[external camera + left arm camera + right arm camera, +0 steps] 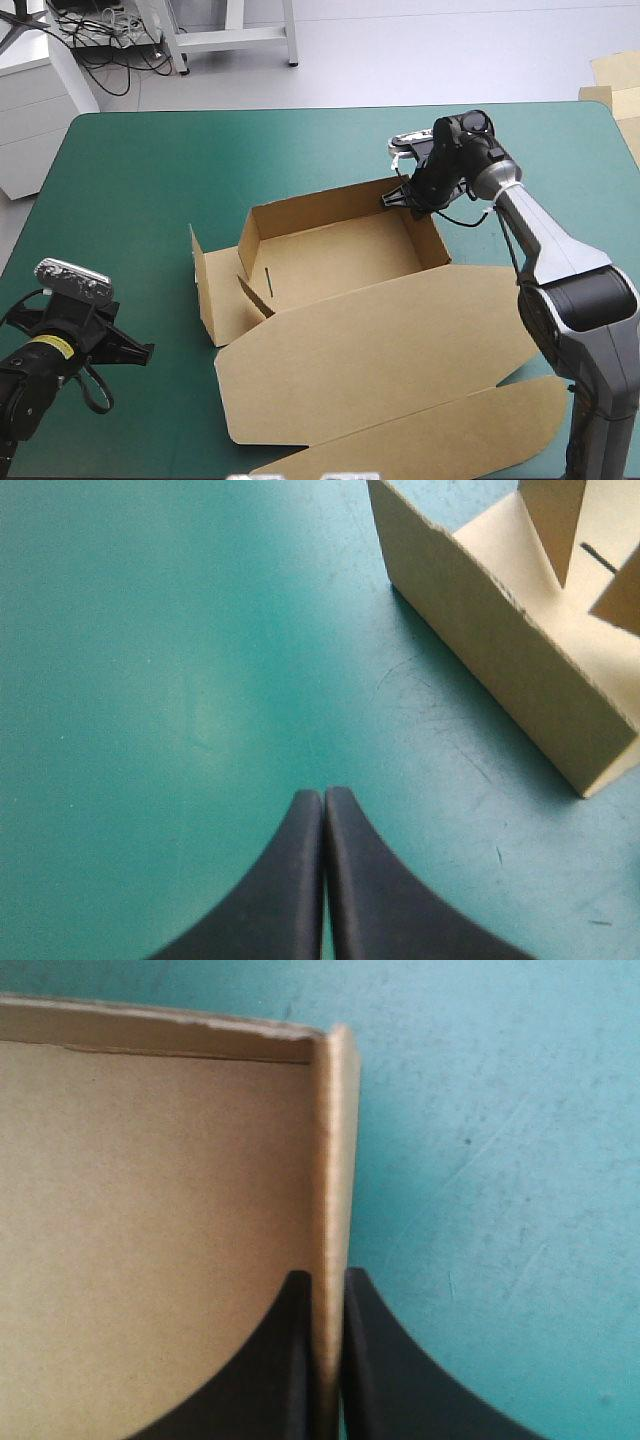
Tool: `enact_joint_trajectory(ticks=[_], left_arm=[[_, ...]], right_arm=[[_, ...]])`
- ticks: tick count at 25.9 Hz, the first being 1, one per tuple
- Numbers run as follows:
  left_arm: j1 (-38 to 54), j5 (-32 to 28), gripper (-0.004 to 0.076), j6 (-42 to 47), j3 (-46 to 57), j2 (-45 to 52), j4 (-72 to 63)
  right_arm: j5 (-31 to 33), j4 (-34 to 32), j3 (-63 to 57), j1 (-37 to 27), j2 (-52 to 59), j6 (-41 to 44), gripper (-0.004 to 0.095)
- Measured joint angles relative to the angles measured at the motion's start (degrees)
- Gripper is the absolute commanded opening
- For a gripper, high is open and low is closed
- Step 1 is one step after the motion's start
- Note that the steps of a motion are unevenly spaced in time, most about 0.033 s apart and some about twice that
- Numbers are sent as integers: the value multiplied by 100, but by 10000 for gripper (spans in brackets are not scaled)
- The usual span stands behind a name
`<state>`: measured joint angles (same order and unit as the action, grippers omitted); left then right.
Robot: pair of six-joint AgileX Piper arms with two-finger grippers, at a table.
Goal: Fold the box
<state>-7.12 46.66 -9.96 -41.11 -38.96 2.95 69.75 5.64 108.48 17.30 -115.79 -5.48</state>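
Note:
The brown box (340, 262) stands mid-table as an open tray with its walls raised and its lid (380, 345) lying flat toward the near edge. My right gripper (400, 196) is at the box's far right corner, shut on the right wall (328, 1160), one finger inside and one outside. My left gripper (135, 352) is held raised near the table's near left corner, shut and empty, its tips (323, 798) over bare teal-green cover. Ahead of it and to one side is the box's left wall (500, 640), well apart from it.
A loose side flap (200, 280) stands open at the box's left end. Another long flap (440, 435) of the lid lies at the near edge. More brown board (618, 85) shows beyond the table's far right corner.

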Motion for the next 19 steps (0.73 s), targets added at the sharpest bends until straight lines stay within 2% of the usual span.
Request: enact_joint_trajectory(ticks=[4, 9, 14, 19], left_arm=[[0, -39, -10, 126, 0, 0, 4], [0, -88, -10, 280, 0, 0, 4], [0, -147, -10, 298, 0, 0, 4], [0, -155, 18, 430, 0, -71, -3]], right_arm=[[64, 289, -20, -338, 483, -541, -20], [130, 1169, -20, -1378, 1644, -1485, -21], [150, 1596, -20, -1993, 2118, -1820, -21], [150, 1714, -20, -2396, 2536, -2032, -21]])
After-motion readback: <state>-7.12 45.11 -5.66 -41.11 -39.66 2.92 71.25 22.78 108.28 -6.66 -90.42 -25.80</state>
